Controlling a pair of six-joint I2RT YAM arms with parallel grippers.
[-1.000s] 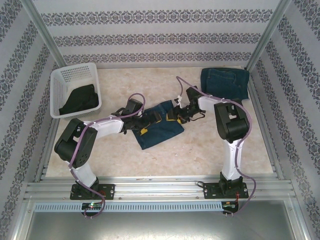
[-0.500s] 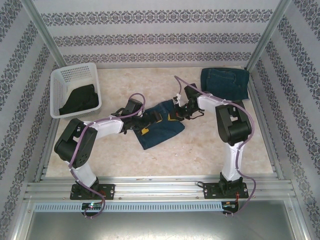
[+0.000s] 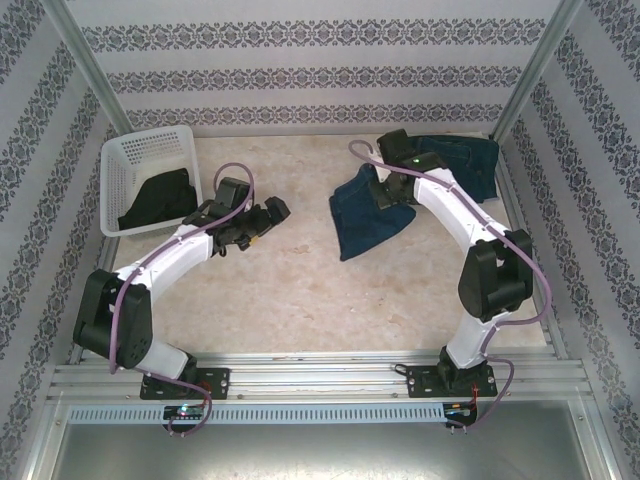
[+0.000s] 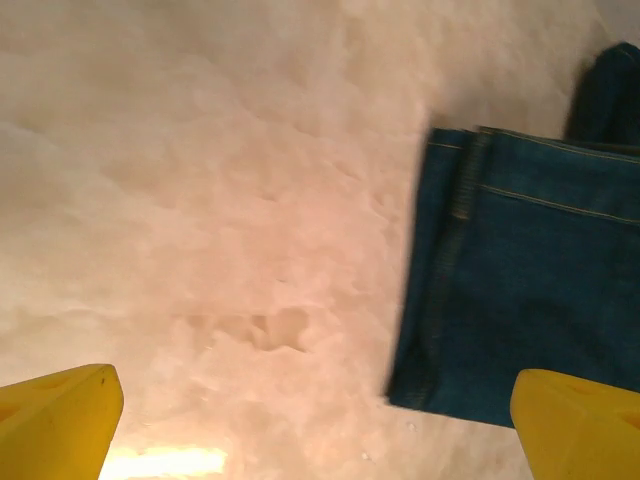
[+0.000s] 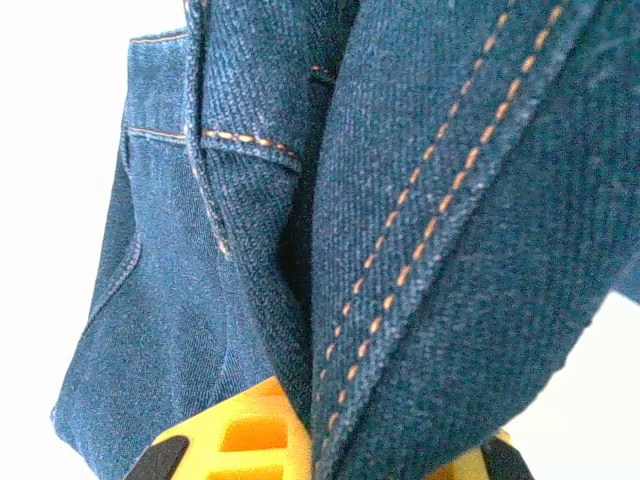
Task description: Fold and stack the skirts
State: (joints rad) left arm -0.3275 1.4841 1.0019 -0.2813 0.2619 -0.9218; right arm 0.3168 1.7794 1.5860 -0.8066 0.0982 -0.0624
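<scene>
Progress: I judge roughly a third done. One folded denim skirt (image 3: 455, 165) lies flat at the far right corner of the counter (image 3: 300, 300), which I take as the start of the stack.
In hand: the second denim skirt (image 3: 362, 215), doubled over, hangs from my right gripper (image 5: 340, 455) just left of the folded one. I can't tell whether its lower edge touches the counter.
Right jaws: closed on a thick seamed fold of the second denim skirt; cloth fills the gap.
Left gripper (image 3: 268, 213): over bare counter, between the basket and the second denim skirt. Jaws are spread wide with nothing in them.
Basket (image 3: 135, 150): white mesh, far left corner. It holds the black skirt (image 3: 155, 200), crumpled and not folded.
Left to do: land the second denim skirt on the folded one, then fetch, fold and stack the black skirt.
</scene>
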